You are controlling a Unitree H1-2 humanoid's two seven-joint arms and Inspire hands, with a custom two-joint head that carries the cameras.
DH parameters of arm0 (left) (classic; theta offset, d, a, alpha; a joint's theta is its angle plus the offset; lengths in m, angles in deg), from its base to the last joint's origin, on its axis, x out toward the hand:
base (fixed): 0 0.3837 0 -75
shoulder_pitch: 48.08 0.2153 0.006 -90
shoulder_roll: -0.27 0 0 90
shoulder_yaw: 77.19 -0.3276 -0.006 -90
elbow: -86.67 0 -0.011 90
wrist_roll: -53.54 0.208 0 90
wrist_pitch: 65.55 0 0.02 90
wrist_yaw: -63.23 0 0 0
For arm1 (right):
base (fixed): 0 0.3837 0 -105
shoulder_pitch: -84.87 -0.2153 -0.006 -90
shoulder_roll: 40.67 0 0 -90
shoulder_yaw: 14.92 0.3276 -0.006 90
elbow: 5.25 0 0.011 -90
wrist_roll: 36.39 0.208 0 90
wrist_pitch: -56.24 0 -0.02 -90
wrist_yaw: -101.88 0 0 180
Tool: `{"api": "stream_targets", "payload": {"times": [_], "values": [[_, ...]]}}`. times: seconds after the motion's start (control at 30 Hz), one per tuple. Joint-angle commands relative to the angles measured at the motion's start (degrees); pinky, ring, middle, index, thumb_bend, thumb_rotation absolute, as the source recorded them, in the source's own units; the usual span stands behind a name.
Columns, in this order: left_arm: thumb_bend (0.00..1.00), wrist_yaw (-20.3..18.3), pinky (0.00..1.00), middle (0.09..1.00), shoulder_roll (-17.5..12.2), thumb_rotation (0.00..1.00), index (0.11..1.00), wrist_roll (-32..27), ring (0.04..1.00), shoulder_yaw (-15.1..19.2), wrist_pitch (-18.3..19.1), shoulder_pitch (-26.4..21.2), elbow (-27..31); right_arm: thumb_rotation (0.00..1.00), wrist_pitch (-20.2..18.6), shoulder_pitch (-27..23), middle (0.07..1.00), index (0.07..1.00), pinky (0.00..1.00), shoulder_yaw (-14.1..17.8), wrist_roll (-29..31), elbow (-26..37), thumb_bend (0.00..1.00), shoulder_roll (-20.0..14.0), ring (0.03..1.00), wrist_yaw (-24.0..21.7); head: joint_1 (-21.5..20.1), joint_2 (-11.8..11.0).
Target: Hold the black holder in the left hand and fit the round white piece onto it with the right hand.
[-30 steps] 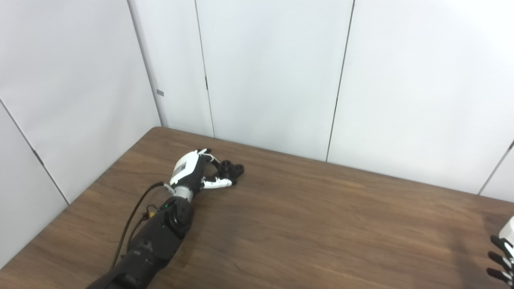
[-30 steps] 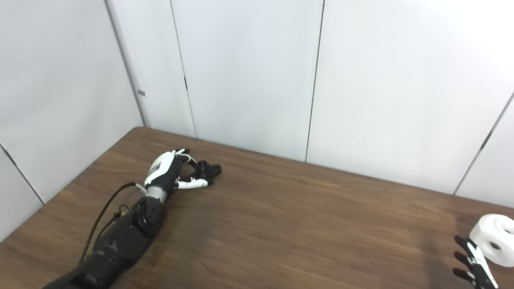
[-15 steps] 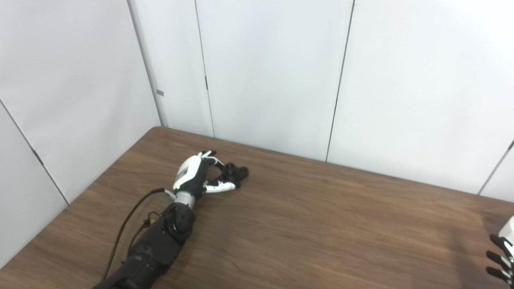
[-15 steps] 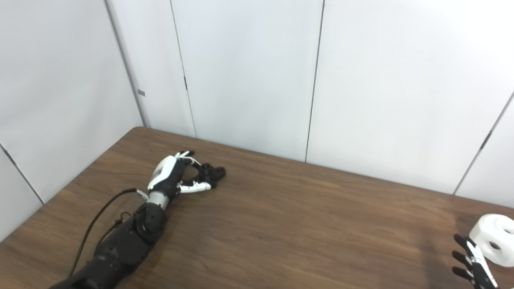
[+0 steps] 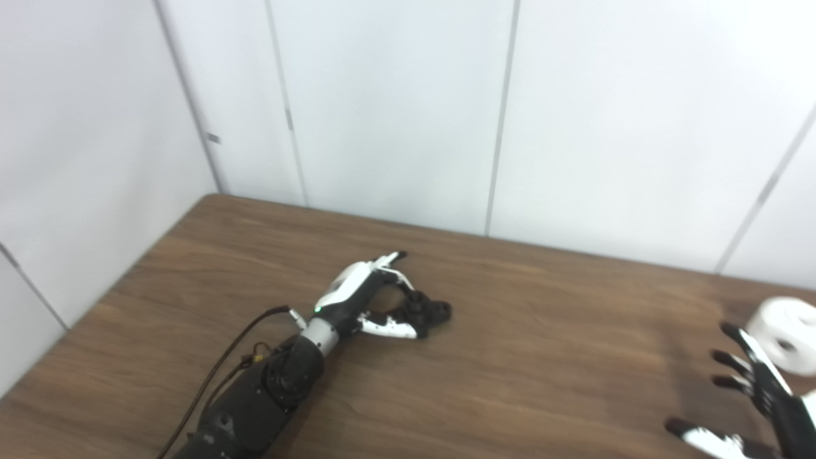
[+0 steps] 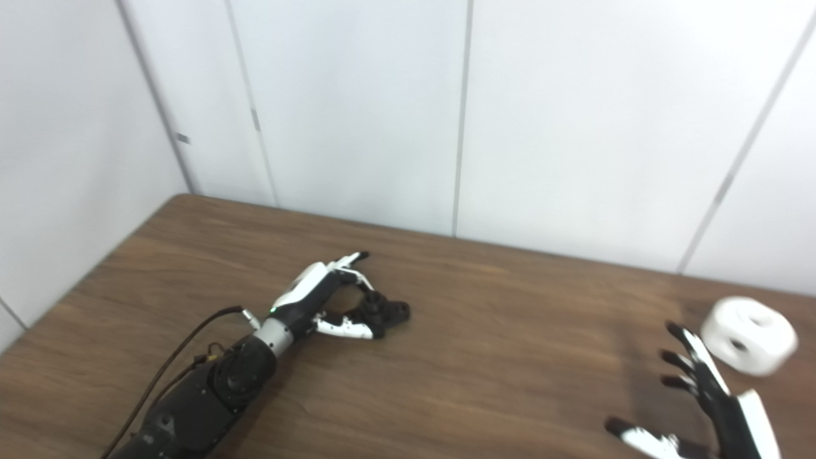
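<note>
round white piece [image 6: 748,335] sits on the table [image 6: 497,357] at the far right, just beyond the fingertips of the right hand [image 6: 707,408] — ahead of it and a touch to its right, not yet touching. that hand is spread wide and empty, and it is plainly the nearer one; the left is well apart, across the table. the piece looks like a squat white drum with rounded edges and a couple of holes in it, one on top and one in its side. over on the left, the black holder [image 6: 382,313] is held in the left hand, a small dark part with round sockets, its length running out to the right from the left hand [image 6: 322,299] — fingers and thumb curled about its near end, though i can't tell how firm the grip is.
</note>
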Motion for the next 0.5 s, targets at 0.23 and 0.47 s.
{"api": "stream_targets", "payload": {"times": [0.23, 0.47], "values": [[0.52, -9.02, 1.0, 0.988, 5.99, 0.06, 0.482, 2.5, 1.0, -7.16, -0.62, 1.68, 3.07, 0.31, -0.25, -2.67, 0.938, 0.897, 0.67, -0.69, -3.19, 4.43, 0.8, 0.58, 0.792, 1.14, -4.56, 1.98], [0.52, -9.77, 1.0, 0.988, 8.5, 0.06, 0.481, 3.85, 1.0, -9.1, -1.65, 1.26, 1.9, 0.34, -1.85, -3.55, 0.941, 0.888, 0.67, -1.36, -4.63, 5.83, 0.8, 1.92, 0.812, 0.94, -9.5, 3.73]]}}
